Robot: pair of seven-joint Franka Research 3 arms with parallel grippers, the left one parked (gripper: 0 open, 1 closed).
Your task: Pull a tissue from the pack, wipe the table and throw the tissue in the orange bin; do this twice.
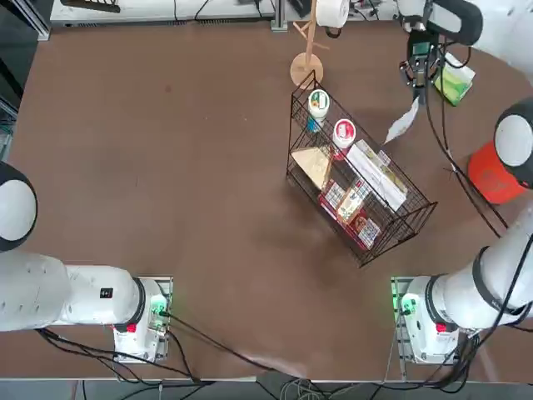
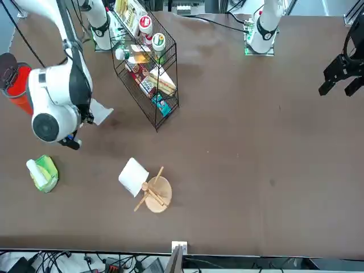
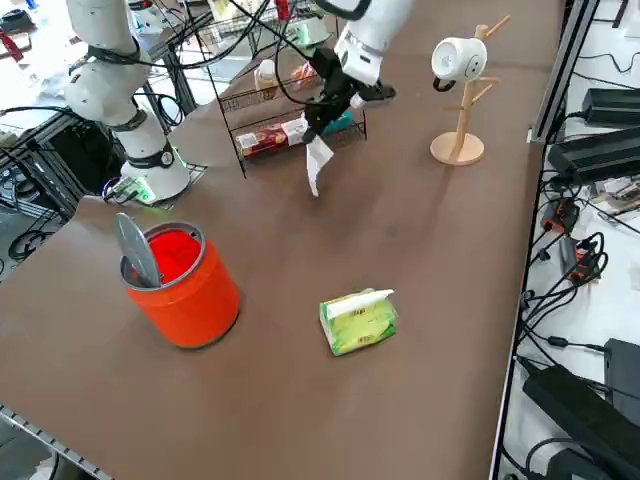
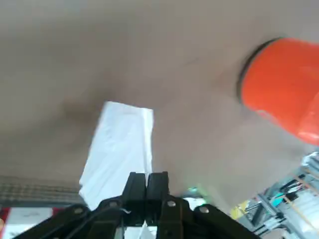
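Top view: a white tissue [image 1: 403, 122] is held between the wire basket [image 1: 360, 175] and the orange bin [image 1: 496, 172], above the brown table [image 1: 200, 192]. Right side view: the tissue is suspended from the right pincer [image 3: 312, 132]; the green pack [image 3: 358, 320] is seen on the table, near the bin. Front view: the white mug [image 2: 133, 176] is carried on a wooden stand [image 2: 157, 194]. Right wrist view: the pincer is closed on the tissue.

Bare tabletop [image 3: 400, 230] between orange bin [image 3: 195, 300] and wire basket [image 3: 262, 118]
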